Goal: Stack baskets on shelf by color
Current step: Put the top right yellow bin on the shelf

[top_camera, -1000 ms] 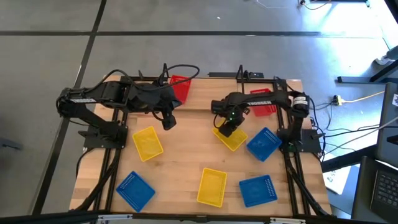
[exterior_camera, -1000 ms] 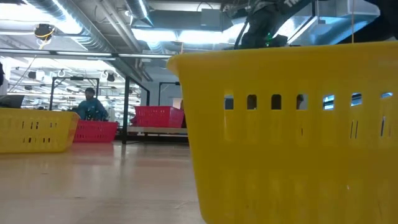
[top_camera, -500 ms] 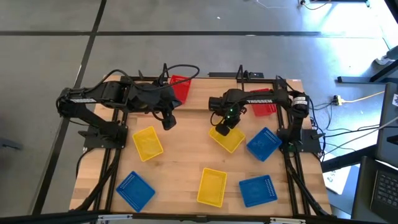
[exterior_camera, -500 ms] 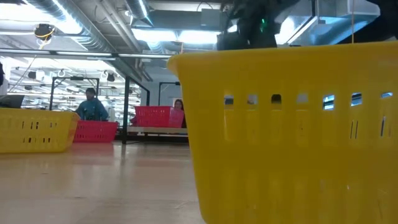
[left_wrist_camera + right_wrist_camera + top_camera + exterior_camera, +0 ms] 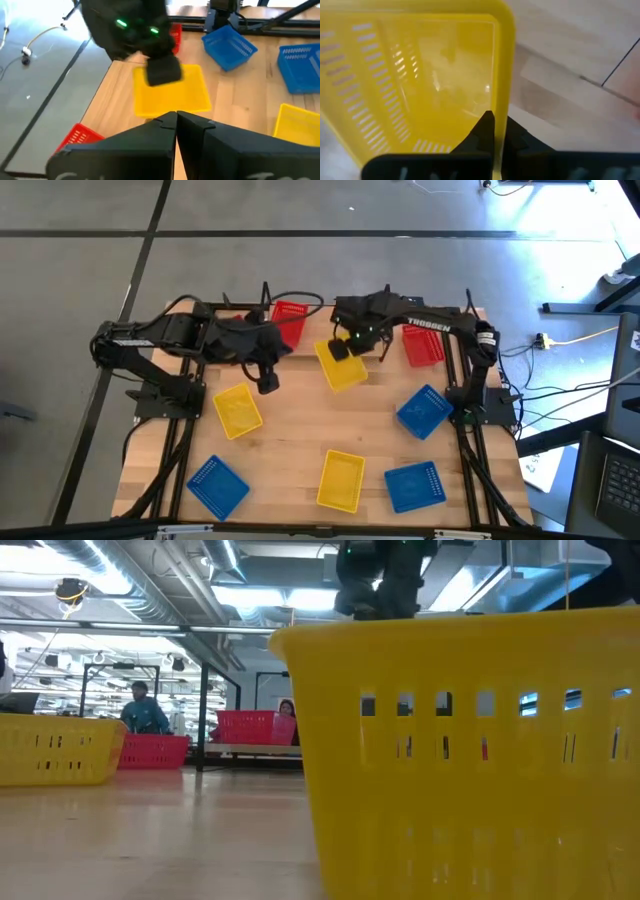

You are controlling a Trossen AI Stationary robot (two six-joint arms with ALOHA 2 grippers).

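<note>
High view, from left to right: a blue basket [image 5: 217, 486] lies at the lower left of the wooden surface [image 5: 290, 430], and a yellow basket [image 5: 237, 409] sits just above it at left of centre. The left end effector [image 5: 267, 382] hangs over bare wood beside that yellow basket, its fingers pressed together on nothing. Up at the far edge, a red basket [image 5: 289, 320] rests on the shelf [image 5: 320, 308] at upper centre. Next to it, the right end effector [image 5: 340, 350] is clamped on the rim of another yellow basket [image 5: 343, 370], which hangs tilted just in front of the shelf; the right wrist view shows the fingers pinching that yellow wall from both sides. A third yellow basket [image 5: 340, 479] lies at lower centre. Further right, a second red basket [image 5: 422, 345] sits by the shelf's right end, with two more blue baskets [image 5: 424, 411] [image 5: 414, 485] below it.
</note>
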